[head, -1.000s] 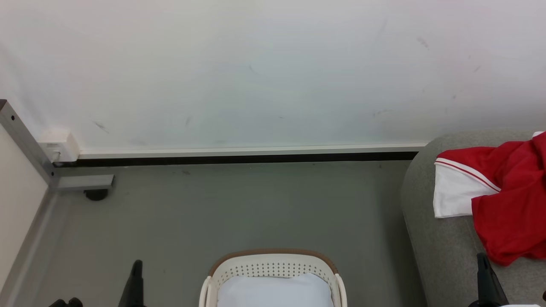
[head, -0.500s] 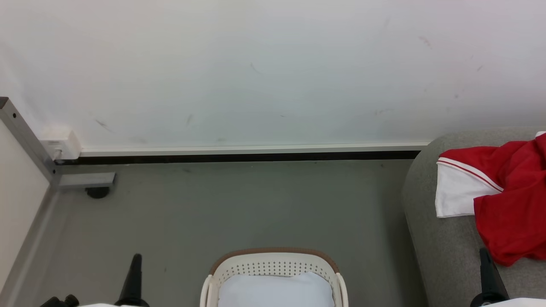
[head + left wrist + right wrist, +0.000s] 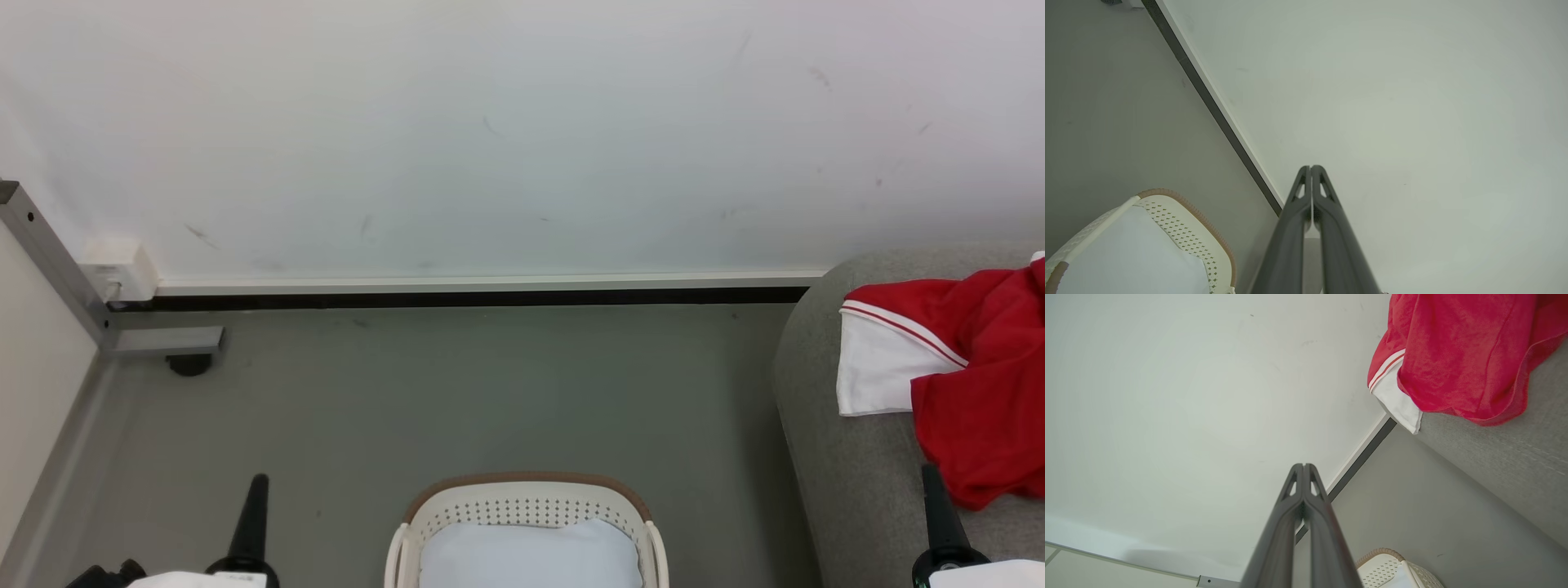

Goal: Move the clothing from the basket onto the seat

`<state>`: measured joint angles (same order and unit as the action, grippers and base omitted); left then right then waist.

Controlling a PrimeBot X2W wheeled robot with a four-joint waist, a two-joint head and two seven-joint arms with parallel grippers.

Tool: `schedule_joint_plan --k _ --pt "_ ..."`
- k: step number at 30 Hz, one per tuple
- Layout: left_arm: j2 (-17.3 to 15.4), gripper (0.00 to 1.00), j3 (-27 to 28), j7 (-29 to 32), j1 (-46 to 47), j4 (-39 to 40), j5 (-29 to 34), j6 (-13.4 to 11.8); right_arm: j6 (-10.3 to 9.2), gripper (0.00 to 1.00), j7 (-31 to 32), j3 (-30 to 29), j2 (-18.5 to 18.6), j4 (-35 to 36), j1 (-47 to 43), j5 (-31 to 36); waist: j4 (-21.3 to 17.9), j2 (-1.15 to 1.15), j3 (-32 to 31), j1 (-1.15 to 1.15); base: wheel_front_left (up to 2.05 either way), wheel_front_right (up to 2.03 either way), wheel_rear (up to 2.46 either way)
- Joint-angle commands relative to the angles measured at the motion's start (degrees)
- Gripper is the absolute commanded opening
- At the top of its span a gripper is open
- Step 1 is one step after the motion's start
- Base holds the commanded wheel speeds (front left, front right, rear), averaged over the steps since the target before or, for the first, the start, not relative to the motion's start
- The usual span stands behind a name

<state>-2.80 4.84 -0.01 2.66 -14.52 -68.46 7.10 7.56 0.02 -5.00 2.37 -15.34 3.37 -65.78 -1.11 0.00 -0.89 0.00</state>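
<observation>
Both arms sit low either side of the basket (image 3: 526,483), the left gripper (image 3: 259,480) and right gripper (image 3: 930,470) pointing toward the wall (image 3: 522,131), fingers pressed together on nothing, while the clothing (image 3: 980,400) lies draped on the seat (image 3: 849,490).

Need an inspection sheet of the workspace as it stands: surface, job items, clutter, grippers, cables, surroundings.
Surface: grey floor, basket standing on it.
Job's things: clothing draped on the seat; basket holds a pale cloth, no red fabric seen inside.
Clutter: nothing seen.
Grippers: left gripper shut, empty; right gripper shut, empty, apart from the clothing.
Cables: nothing seen.
Surroundings: scuffed white wall, white wall box, grey metal frame at left.
</observation>
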Motion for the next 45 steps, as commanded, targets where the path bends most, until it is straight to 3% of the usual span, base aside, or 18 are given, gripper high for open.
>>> schedule_joint_plan --k 1,45 --pt "-0.3 0.0 0.3 0.5 1.2 0.5 -1.6 0.4 -0.08 0.0 0.4 -0.3 0.6 0.7 1.1 -2.0 0.0 0.0 0.0 0.0 0.0 0.0 0.0" --pt "-0.2 0.0 1.6 5.8 3.5 0.5 -21.0 0.5 -0.13 0.0 5.8 -1.5 0.7 1.4 2.8 -23.1 0.9 0.0 0.9 0.0 0.0 0.0 0.0"
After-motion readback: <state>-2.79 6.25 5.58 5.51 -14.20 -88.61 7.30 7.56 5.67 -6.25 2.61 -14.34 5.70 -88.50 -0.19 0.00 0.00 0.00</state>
